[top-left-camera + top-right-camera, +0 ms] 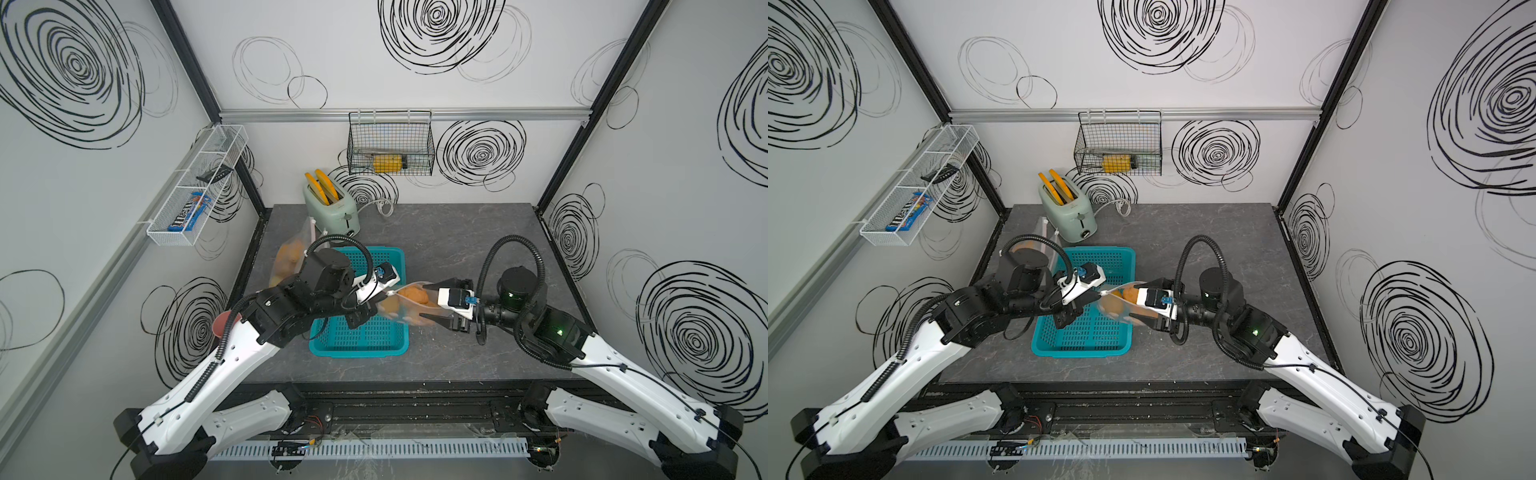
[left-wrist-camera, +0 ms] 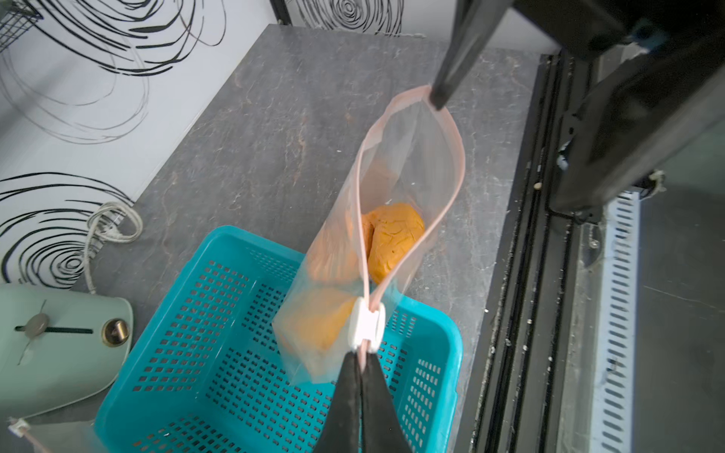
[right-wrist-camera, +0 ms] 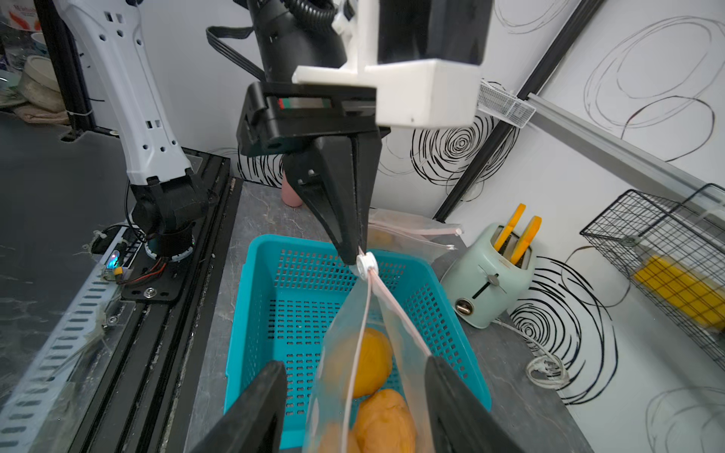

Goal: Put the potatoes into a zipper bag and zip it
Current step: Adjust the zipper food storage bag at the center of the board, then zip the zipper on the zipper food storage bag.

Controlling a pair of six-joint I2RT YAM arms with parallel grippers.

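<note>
L gripper (image 2: 359, 355) pinched shut on zipper bag (image 2: 412, 164) end, just beside slider (image 2: 367, 327); bag's long axis runs straight to R gripper (image 3: 353, 364), jaws wide, straddling far end.

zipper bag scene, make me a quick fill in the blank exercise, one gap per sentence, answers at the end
1. The left gripper has its jaws shut on the zipper bag right beside its white ____.
2. The potatoes inside the bag are ____ in colour.
3. The right gripper has its jaws ____, one on each side of the bag.
4. The toaster holds ____ upright slices.

Missing words: slider; orange; open; two.
</note>
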